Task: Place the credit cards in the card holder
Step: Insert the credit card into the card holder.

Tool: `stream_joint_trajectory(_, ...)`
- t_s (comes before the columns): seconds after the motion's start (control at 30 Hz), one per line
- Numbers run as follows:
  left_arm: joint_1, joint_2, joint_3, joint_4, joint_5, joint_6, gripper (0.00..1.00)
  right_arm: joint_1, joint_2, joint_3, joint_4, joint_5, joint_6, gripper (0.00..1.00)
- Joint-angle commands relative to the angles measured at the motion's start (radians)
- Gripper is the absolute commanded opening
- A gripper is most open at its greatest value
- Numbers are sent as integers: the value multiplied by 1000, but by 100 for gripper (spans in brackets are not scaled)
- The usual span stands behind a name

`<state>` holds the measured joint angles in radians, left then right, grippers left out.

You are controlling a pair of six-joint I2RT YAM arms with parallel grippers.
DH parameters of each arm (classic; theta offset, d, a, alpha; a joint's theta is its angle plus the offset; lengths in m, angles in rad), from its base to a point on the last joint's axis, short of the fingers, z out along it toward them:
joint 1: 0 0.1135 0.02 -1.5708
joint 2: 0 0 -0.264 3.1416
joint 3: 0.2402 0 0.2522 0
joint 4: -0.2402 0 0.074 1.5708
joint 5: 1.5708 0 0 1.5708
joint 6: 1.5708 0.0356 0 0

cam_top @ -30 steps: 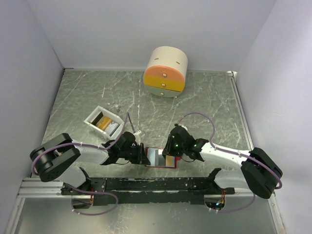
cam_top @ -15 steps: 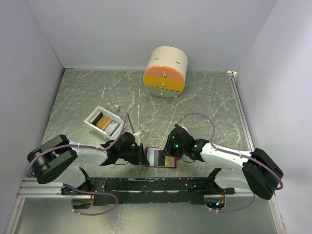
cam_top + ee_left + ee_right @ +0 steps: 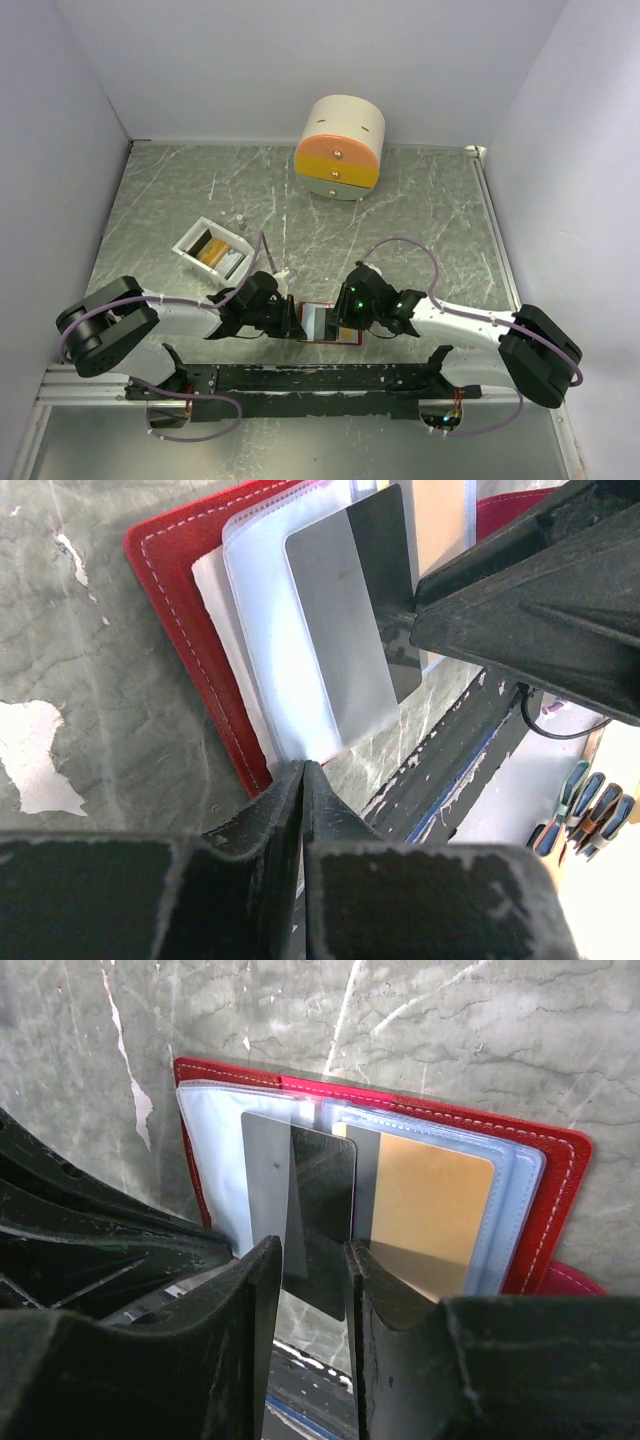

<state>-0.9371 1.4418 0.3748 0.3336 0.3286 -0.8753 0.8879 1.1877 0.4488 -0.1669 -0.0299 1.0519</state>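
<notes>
On the green marbled surface [image 3: 420, 220], at its near edge, the red card holder [image 3: 560, 1160] lies open: your left tool [image 3: 303, 770] is clenched on its sleeve edge, your right tool [image 3: 312, 1250] is part open over the dark card [image 3: 320, 1190], seemingly mid-insertion, so next push it squarely home.

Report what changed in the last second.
The right tool crept slightly toward the near edge over the open card holder, and the left arm's shoulder swung a little leftward. No clear grab or release. The left tool stayed shut at the holder's left edge; the white tray and drawer box did not move.
</notes>
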Motion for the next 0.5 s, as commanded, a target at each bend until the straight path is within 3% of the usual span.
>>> stream_joint_trajectory(0.0, -14, 26, 9, -27, -26, 21, 15, 8, 9, -19, 60, 4, 41, 32)
stream_joint_trajectory(0.47, -31, 8, 23, -21, -13, 4, 18, 9, -35, -88, 165, 14, 130, 29)
